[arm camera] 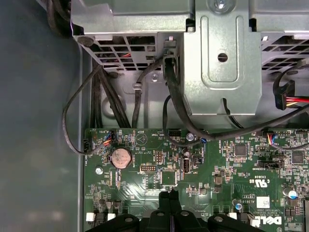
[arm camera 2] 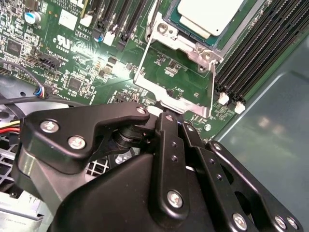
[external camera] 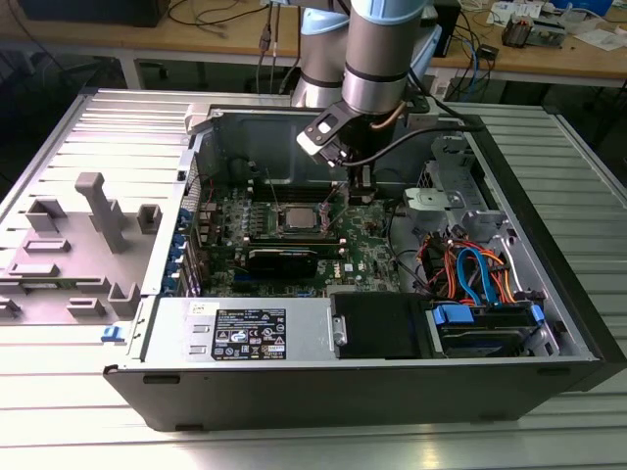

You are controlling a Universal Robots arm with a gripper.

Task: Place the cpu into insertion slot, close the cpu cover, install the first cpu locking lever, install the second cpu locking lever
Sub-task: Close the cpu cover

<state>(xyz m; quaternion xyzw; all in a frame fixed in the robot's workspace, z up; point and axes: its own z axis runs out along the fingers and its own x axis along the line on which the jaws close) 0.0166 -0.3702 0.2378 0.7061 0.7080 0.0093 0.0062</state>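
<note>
The cpu (arm camera 2: 210, 12), a flat silvery square, lies in its socket on the green motherboard (arm camera 2: 72, 63); in the exterior view it sits mid-board (external camera: 299, 217). The cpu cover (arm camera 2: 166, 96), a thin metal frame with a large cut-out, is swung up off the socket and tilts toward my gripper. My gripper (arm camera 2: 176, 121) has its black fingers shut together, with the tips right at the cover's free edge; whether they pinch it I cannot tell. In the first wrist view the shut fingertips (arm camera: 167, 197) hang just above the board. In the exterior view the gripper (external camera: 359, 196) hangs to the right of the socket.
Black memory slots (arm camera 2: 256, 53) flank the socket. A metal drive cage (arm camera: 217, 58) with black cables rises beyond the board's edge. The power supply (external camera: 245, 333) and a blue drive bay (external camera: 480, 318) line the case front. Grey fixtures (external camera: 98, 211) stand on the table at the exterior view's left.
</note>
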